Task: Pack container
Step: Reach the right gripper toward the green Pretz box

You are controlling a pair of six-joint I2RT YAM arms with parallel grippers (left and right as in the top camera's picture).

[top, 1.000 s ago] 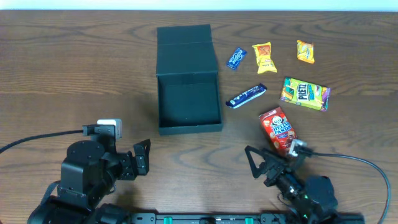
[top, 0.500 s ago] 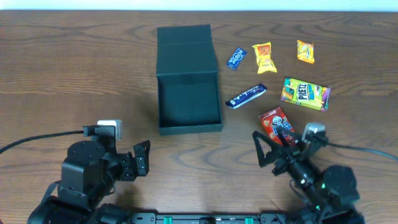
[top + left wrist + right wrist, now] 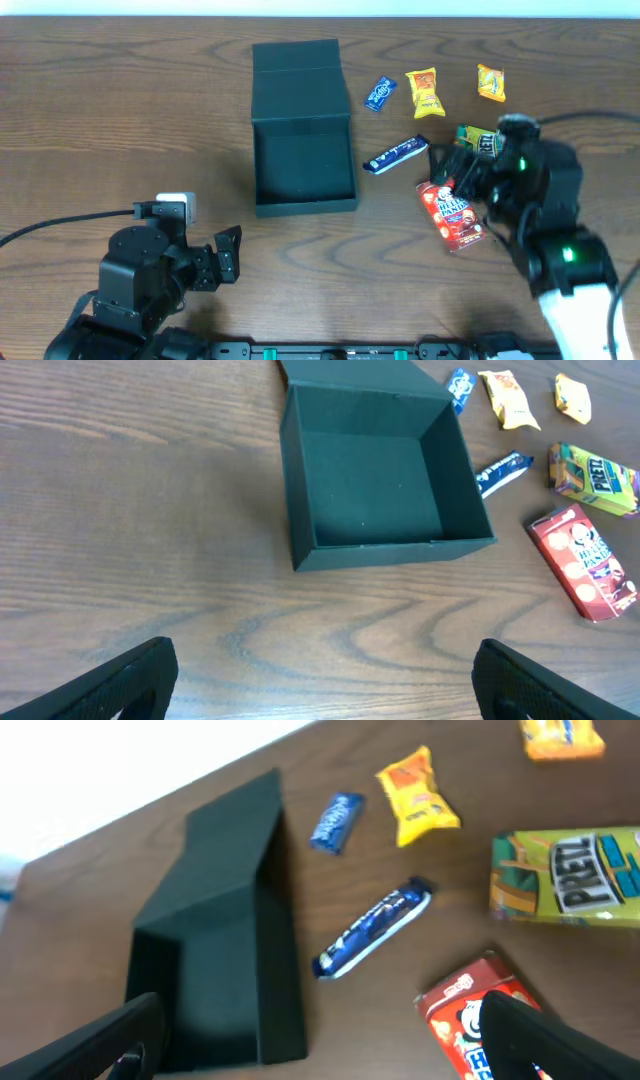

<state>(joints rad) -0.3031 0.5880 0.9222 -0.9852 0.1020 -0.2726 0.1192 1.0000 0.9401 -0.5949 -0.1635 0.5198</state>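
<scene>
Right gripper (image 3: 452,168) has swung far, above the red packet (image 3: 458,218).
It and left gripper (image 3: 228,255) gape empty; green packet (image 3: 592,470), half-hidden overhead, shows plainly from left wrist.

The container (image 3: 305,206) stands open on top, bare table (image 3: 120,120) to its left, snack packets (image 3: 396,153) crowding its right.

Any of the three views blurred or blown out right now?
Right wrist: soft throughout and tilted, lettering on the green packet smeared, top-left corner blown white. Left wrist: sharp, table grain and container edges crisp. Overhead: mostly sharp, even light, no glare; container interior reads nearly black.
</scene>
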